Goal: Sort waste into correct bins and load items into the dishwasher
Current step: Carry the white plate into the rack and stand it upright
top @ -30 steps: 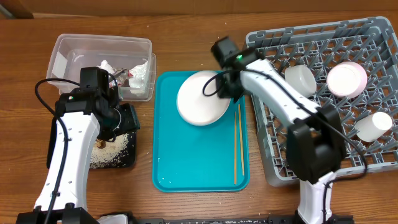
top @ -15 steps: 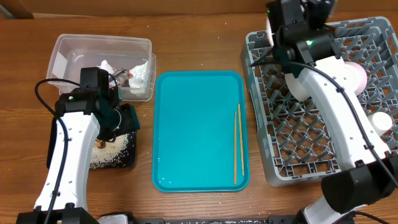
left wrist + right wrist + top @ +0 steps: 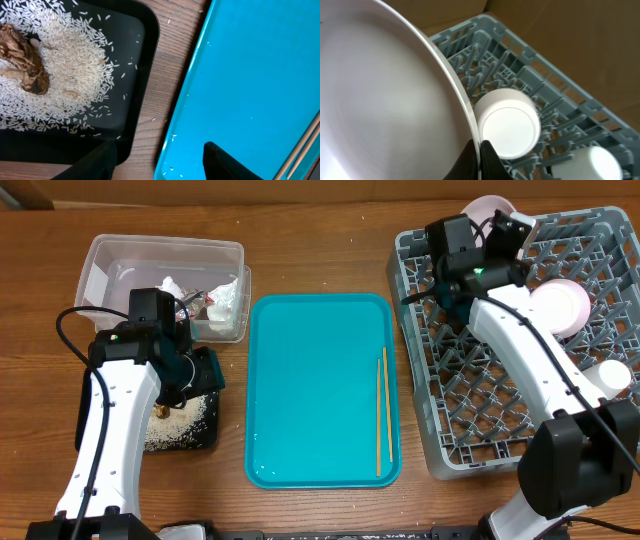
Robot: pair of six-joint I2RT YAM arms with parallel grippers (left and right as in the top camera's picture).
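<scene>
Wooden table (image 3: 230,490) under everything, w/ the robot bases at the near edge. Nearest you on the L side is the black tray (image 3: 136,75). It holds a heap of rice (image 3: 65,65), and the brown scrap (image 3: 25,62) lies on the heap's L part in the wrist view. A few stray grains sit on the wood beside it.

Your L gripper (image 3: 160,162) hangs over the strip of bare wood btw the black tray and the teal tray (image 3: 310,380). Its fingers are apart w/ nothing btw them.

The teal tray sits mid-table, bare except for the two chopsticks (image 3: 381,415). They lie side by side along its R edge, pointing near to far.

Farther back on the L, the clear tub (image 3: 150,250) holds the crumpled paper (image 3: 228,300) w/ a bit of red-and-white wrapper. It's bunched in the tub's near R corner and partly hidden by the L arm.

On the R, the grey rack (image 3: 480,420) runs from near to far. In it you've got:
- the cup (image 3: 610,375) by the R side;
- a bowl farther back;
- another bowl (image 3: 510,127) among the pegs, just beside the big plate's rim in the wrist view.

At the rack's far L part, your R gripper (image 3: 479,152) is clamped on the rim of the large plate (image 3: 385,100), which stands on edge over the pegs. Can't tell whether its lower edge touches the rack.
</scene>
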